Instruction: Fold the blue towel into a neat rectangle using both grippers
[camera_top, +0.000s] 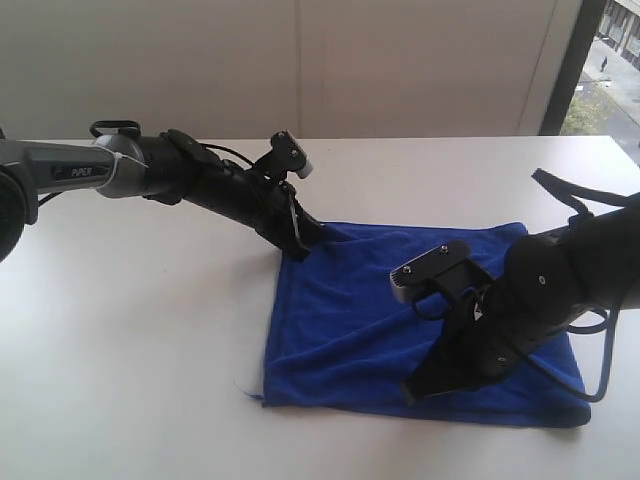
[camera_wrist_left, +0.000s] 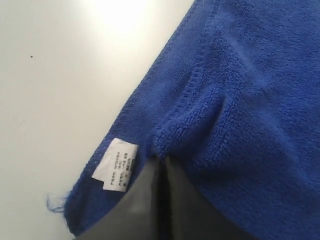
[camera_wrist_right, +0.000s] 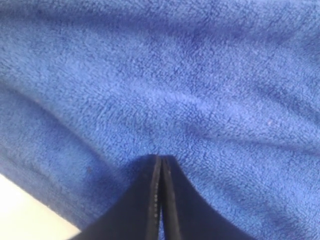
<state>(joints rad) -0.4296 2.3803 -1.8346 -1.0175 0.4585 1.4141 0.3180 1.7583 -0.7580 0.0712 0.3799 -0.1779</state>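
Note:
The blue towel (camera_top: 350, 300) lies flat on the white table, doubled over with a thick front edge. My left gripper (camera_top: 300, 250) is down at its far left corner. In the left wrist view that gripper (camera_wrist_left: 161, 159) is shut, with a puckered fold of the blue towel (camera_wrist_left: 250, 100) pinched at its tip, beside the white label (camera_wrist_left: 117, 167). My right gripper (camera_top: 410, 393) rests near the middle of the towel's front edge. Seen from the right wrist, this gripper (camera_wrist_right: 160, 157) is shut, its tips buried in the blue towel (camera_wrist_right: 175, 75), where creases converge.
The white table (camera_top: 130, 330) stretches left and in front of the towel. A black cable loop (camera_top: 600, 370) hangs off the right arm over the towel's near right corner. A frayed thread (camera_wrist_left: 54, 204) sticks out of the towel's edge.

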